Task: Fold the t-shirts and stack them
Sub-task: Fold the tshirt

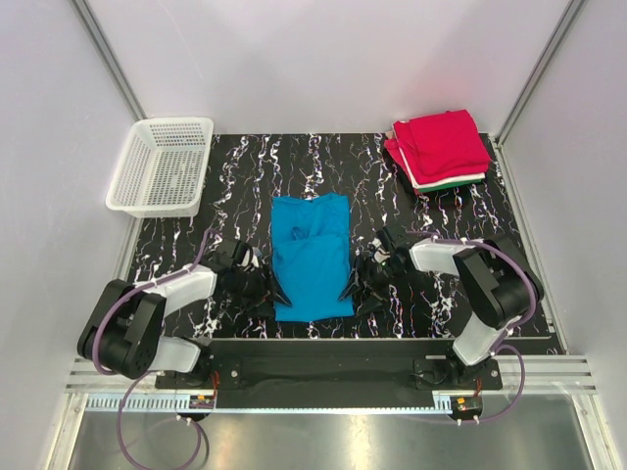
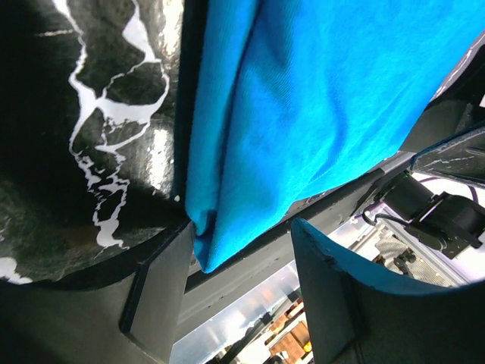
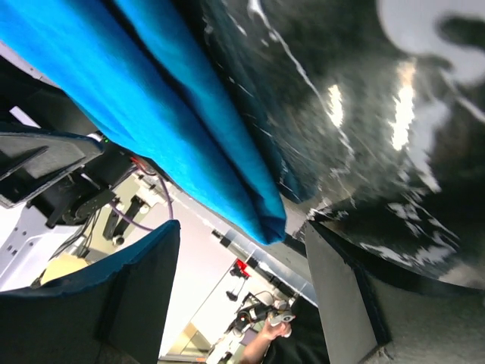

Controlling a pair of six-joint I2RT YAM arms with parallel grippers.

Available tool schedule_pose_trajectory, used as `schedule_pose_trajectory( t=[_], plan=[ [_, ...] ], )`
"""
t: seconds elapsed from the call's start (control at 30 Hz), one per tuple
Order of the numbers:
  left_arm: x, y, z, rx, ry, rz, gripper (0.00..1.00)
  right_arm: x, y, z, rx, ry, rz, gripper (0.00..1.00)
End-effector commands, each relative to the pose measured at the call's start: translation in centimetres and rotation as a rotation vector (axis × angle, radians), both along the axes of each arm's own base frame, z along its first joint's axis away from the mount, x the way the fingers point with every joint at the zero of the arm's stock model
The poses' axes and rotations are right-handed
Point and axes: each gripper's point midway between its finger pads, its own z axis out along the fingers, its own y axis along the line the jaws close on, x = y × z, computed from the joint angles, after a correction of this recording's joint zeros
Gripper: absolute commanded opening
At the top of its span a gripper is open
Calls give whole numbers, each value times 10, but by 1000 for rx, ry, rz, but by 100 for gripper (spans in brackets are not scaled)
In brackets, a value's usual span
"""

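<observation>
A bright blue t-shirt (image 1: 312, 253) lies folded into a long strip in the middle of the black marbled table (image 1: 245, 176). My left gripper (image 1: 277, 291) is open at the strip's near left corner; that corner (image 2: 208, 243) lies between its fingers. My right gripper (image 1: 349, 289) is open at the near right corner; that corner (image 3: 269, 220) lies between its fingers. A stack of folded t-shirts (image 1: 439, 147), red on top with white and green edges below, sits at the back right.
A white plastic mesh basket (image 1: 162, 164) stands at the back left corner. The table's near edge and the metal rail (image 1: 313, 377) run just below the shirt and both arm bases. Grey walls close in the table on three sides.
</observation>
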Motion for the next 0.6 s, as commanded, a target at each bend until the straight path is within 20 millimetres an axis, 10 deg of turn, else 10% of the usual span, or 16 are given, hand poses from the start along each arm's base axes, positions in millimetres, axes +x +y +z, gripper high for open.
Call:
schedule_pose_trajectory(
  t=[0.0, 0.57],
  plan=[
    [7, 14, -21, 103, -32, 4, 62, 18, 8, -8, 7, -66, 18, 74],
    [15, 47, 7, 307, -71, 2, 61, 27, 15, -5, 25, -87, 23, 74]
  ],
)
